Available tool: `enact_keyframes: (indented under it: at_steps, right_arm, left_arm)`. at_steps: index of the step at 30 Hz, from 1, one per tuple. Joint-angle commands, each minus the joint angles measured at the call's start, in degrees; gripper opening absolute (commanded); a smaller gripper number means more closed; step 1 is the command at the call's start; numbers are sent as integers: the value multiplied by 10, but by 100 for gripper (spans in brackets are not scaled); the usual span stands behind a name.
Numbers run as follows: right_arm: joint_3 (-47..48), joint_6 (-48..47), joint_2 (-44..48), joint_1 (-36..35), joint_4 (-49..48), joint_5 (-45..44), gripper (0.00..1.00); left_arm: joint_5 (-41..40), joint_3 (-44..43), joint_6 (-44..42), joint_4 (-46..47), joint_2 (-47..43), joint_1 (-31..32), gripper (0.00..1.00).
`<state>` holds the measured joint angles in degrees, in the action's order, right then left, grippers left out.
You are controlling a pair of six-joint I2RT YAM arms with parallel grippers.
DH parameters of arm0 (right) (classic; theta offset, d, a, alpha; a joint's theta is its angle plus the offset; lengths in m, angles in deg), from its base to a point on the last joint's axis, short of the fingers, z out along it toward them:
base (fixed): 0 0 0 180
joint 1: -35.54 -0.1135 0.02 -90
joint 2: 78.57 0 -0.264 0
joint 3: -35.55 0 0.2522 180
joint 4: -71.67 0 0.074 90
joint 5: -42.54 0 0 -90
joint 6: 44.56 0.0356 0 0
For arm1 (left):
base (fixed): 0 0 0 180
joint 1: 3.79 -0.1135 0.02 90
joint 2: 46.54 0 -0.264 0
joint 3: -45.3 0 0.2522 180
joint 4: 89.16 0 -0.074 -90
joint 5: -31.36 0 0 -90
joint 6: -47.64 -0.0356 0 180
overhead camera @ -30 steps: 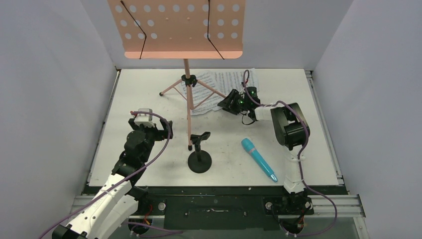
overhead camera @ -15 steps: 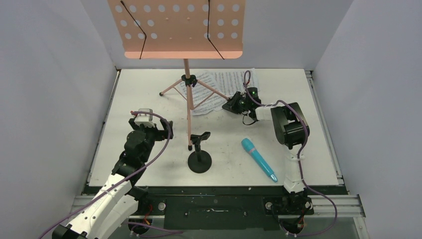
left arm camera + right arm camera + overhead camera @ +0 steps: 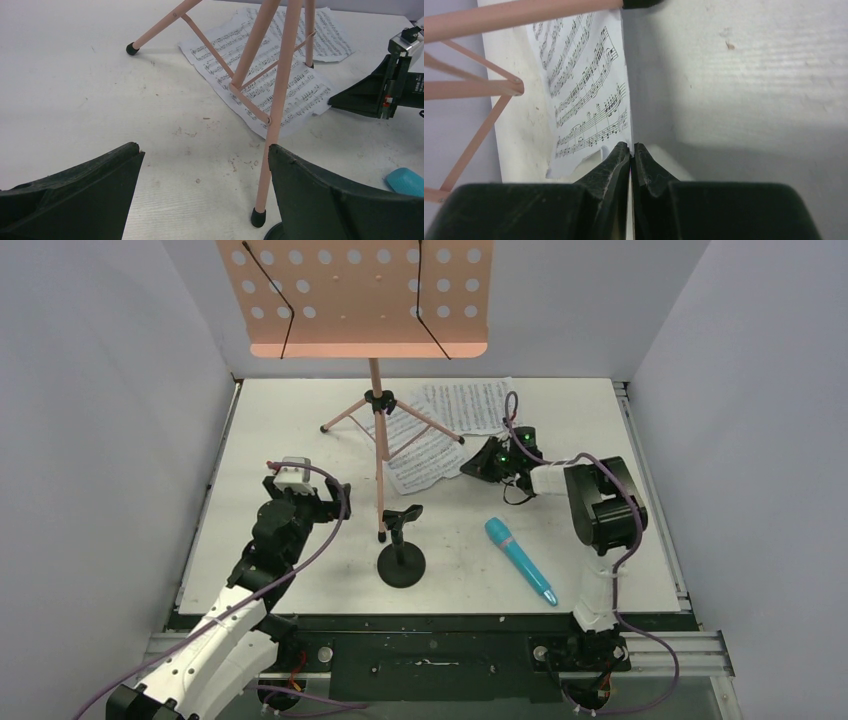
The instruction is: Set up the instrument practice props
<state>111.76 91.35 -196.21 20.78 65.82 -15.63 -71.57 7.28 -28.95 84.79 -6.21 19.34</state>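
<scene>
Right gripper has shut and backed off toward the near-right since a sec ago, and the near page has slid w/ it. Its tips are closed, and the wrist view suggests they pinch that page's right edge, where one corner curls up.

From the gripper the page runs away to the left and far side. Its long axis goes roughly far-left to near-right, and it lies flat on the surface under the legs of the music stand. One pink leg crosses over it, and the foot sits right by the page's far edge. Judgement: the page has to come out from under that leg before it can go up to the desk, which is high and far-left of the gripper.

Far page lies behind, overlapping the near one. Left gripper is wide open and holds nothing, near-left of the stand's pole, so the right arm is the closer one. Microphone and mic stand lie apart near the front.
</scene>
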Motion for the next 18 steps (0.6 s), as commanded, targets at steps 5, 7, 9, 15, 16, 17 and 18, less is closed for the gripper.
enact_keyframes:
  at_steps: [5, 7, 9, 15, 16, 17, 18]
  right_arm:
    - [-54, -99, 177, 17, 106, 20, 5]
    - [-51, -142, 208, 17, 152, 24, 5]
    - [-40, -202, 236, 16, 219, 20, 5]
    - [-17, -315, 301, 18, 386, 13, 5]
    - [-10, -332, 310, 19, 411, 13, 5]
    - [-2, -348, 318, 19, 438, 10, 5]
    - [5, -362, 327, 19, 463, 9, 5]
  left_arm:
    - [24, -10, 12, 67, 24, -4, 97]
    - [31, -11, 11, 77, 34, -4, 97]
    - [38, -12, 11, 86, 45, -4, 97]
    - [50, -20, 10, 100, 76, -5, 97]
    - [51, -21, 10, 104, 79, -5, 97]
    - [53, -21, 10, 107, 82, -5, 97]
    - [54, -21, 10, 110, 86, -5, 97]
